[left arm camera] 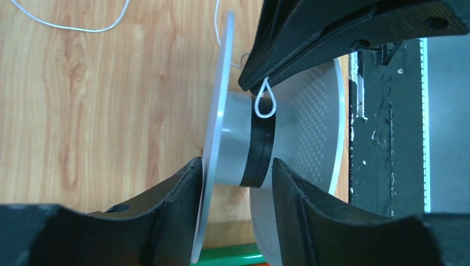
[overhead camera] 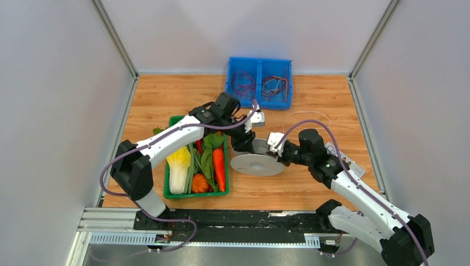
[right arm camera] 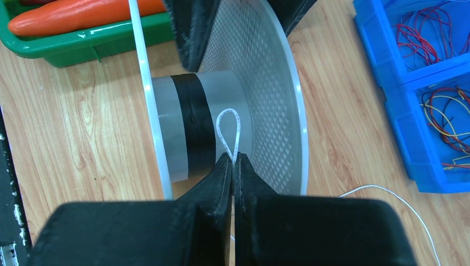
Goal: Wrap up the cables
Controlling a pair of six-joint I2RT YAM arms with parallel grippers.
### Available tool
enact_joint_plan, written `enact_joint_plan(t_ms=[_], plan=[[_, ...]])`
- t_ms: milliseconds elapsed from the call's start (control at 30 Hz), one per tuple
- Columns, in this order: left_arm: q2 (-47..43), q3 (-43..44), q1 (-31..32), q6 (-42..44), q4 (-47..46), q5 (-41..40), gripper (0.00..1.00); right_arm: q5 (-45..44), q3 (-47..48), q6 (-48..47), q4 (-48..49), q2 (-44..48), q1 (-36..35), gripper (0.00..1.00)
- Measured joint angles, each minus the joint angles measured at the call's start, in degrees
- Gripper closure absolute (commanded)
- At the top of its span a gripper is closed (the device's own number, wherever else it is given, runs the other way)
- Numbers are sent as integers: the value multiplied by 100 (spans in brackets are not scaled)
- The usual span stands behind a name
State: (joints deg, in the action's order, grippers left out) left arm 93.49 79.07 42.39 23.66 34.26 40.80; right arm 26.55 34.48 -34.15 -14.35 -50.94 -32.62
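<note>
Tabletop (overhead camera: 166,100) laid with pale spool (overhead camera: 258,164) beside green tray (overhead camera: 169,191); rim straddled by left gripper (left arm camera: 235,163), fingers (left arm camera: 166,221) spread, probably for steadying. Right gripper (right arm camera: 233,158) pressed together on white wire (right arm camera: 228,130), loop held at hub (right arm camera: 169,133), likely for starting winding.

The plate-sized pale-grey plastic spool (overhead camera: 258,164) has two flat round flanges joined by a short hub with a black band around it. It sits tilted near the middle of the wooden tabletop (overhead camera: 166,94), a little toward the near edge. A small teardrop loop of the string-thin white wire (right arm camera: 228,128) stands against the hub beside the band, pinched at its base by the closed right gripper (right arm camera: 233,159), while slack lengths curve loosely over the wood toward the far and right edges.
</note>
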Motion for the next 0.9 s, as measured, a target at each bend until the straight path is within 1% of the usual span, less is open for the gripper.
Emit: enact_joint_plan(t_ms=[133, 267, 433, 600, 900], plan=[[-70, -433, 0, 0, -435, 201, 38, -70, 0, 17, 13, -66, -31, 100], [-304, -1069, 0, -17, -1318, 470, 37, -120, 0, 96, 74, -79, -33, 100], [-361, -1346, 0, -87, -2100, 785, 37, -140, 0, 205, 203, -133, -76, 100], [-361, -1405, 0, -295, -2688, 1010, 42, -142, 0, 330, 310, -229, -118, 100], [-358, -1530, 0, -511, -3097, 1043, 53, -166, 0, 695, 584, -396, -162, 100]])
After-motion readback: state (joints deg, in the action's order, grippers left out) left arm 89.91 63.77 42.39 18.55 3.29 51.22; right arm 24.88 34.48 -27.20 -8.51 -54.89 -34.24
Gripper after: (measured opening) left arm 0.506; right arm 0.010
